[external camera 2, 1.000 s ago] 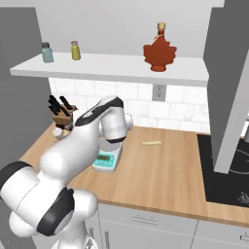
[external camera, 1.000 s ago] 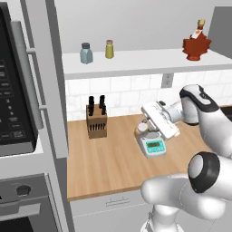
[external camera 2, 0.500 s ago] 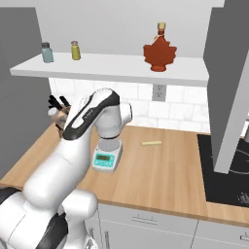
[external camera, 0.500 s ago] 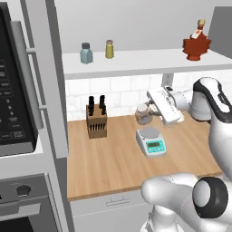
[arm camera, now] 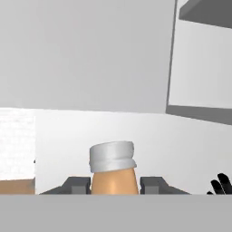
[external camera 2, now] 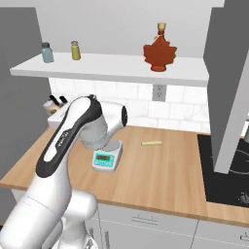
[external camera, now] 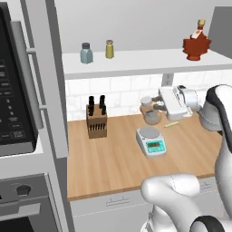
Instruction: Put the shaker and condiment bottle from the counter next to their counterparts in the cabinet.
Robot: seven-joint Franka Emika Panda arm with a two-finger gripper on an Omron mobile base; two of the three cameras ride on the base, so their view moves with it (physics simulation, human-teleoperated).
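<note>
moved: end effector point(external camera: 156, 105) has risen off the surface point(external camera: 118, 158), carrying condiment bottle point(external camera: 149, 111)
end effector: clamped on the bottle
shaker point(external camera: 109, 49): already on cabinet point(external camera: 136, 61) shelf
next: keep upright, clear shelf edge, set beside red maple-leaf bottle point(external camera: 196, 41)

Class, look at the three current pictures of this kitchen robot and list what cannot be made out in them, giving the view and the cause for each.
- Hand view: lower body of the condiment bottle, hidden behind the gripper body; the fingers show as tips.
- Right base view: the held bottle's lower part and most of the knife block, hidden behind the arm.
- Left base view: label on the red maple-leaf bottle, too small to read.
- Both base views: scale display, too small to read.
</note>
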